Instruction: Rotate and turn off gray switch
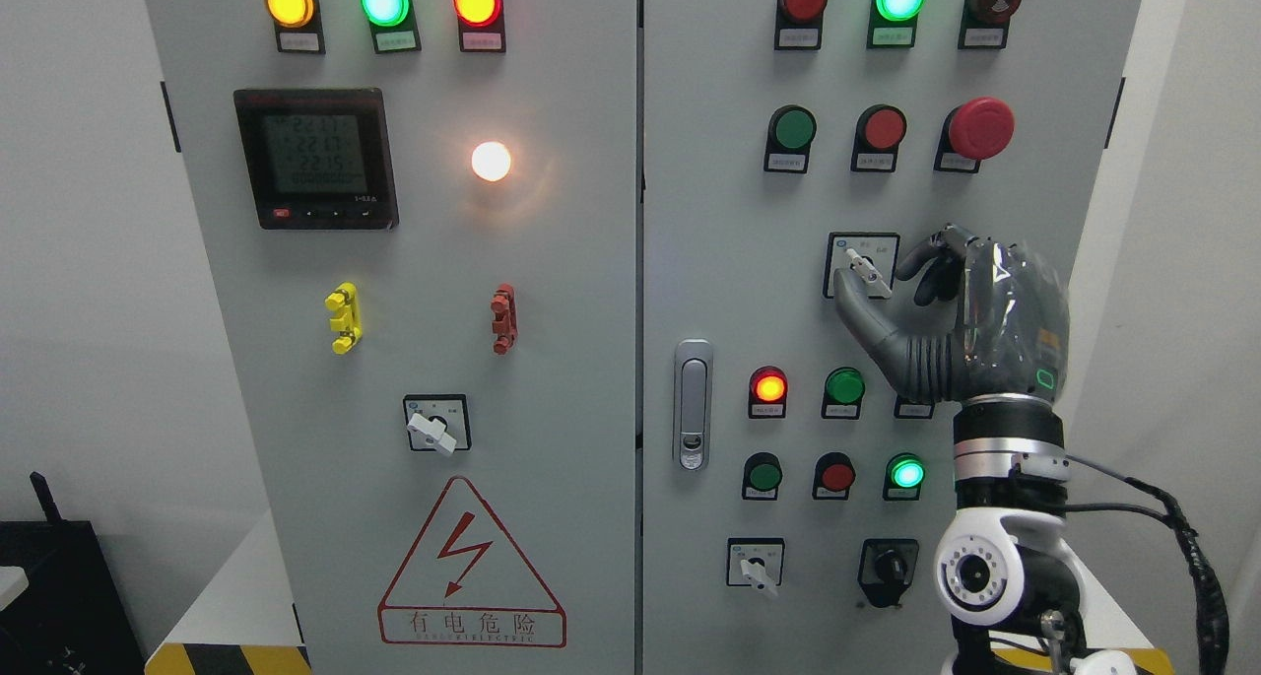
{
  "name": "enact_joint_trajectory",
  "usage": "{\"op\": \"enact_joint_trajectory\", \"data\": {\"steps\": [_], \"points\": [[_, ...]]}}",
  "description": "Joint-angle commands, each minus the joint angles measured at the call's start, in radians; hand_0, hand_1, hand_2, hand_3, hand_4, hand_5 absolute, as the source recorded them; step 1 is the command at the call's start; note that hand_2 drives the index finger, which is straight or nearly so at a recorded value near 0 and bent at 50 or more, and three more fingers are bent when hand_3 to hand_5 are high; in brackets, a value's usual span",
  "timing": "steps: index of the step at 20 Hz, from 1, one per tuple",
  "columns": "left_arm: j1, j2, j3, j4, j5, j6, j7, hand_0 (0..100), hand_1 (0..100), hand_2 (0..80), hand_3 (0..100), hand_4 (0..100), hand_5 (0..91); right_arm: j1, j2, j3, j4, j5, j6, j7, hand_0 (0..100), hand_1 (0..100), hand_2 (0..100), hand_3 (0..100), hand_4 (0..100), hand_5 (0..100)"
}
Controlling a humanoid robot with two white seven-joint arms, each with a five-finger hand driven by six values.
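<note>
Head view shows a gray electrical cabinet with two doors. Far to the left of the right hand (941, 305), on the other door, sit a digital meter (315, 158), a lit white lamp (491, 161), a yellow clip (343, 317), a red clip (503, 318) and a white-knobbed rotary switch (434, 427) above a lightning warning triangle (471, 567). Nearer, left of and below the hand, a door latch (693, 404) stands by the seam.

Just at the hand's thumb tip is the gray switch (863, 266), a small rotary selector with a pale lever tilted down to the right on a square plate. The thumb (867, 315) reaches up from below to the lever's left side, and the curled fingers (936, 261) hang just right of it. The hand is half-curled with thumb and fingers apart, bracketing the knob but not clamped on it; whether the thumb actually touches is hard to tell.

Judging by its look, the lever is light, rigid plastic, smooth and fairly slippery, turning stiffly against a detent. The best hold is probably a pinch across the lever's two flat sides near its middle, then a twist from the wrist.

Above the hand a red mushroom button (978, 128) juts out; below it are small indicator lamps and a black key switch (889, 567).
</note>
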Motion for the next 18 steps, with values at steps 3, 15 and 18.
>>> {"op": "enact_joint_trajectory", "data": {"steps": [3, 15, 18], "points": [[0.0, 0.0, 0.032, 0.023, -0.008, 0.001, -0.003, 12, 39, 0.0, 0, 0, 0.0, -0.005, 0.0, 0.006, 0.011, 0.005, 0.001, 0.013, 15, 41, 62, 84, 82, 99], [0.0, 0.0, 0.031, 0.023, -0.008, 0.001, -0.002, 12, 39, 0.0, 0, 0, 0.0, -0.009, 0.0, 0.008, 0.012, 0.017, 0.001, 0.013, 18, 41, 64, 86, 83, 99], [0.0, 0.0, 0.031, 0.023, -0.008, 0.001, -0.003, 12, 39, 0.0, 0, 0, 0.0, -0.01, 0.0, 0.009, 0.014, 0.017, 0.001, 0.014, 19, 41, 65, 86, 84, 99]]}}
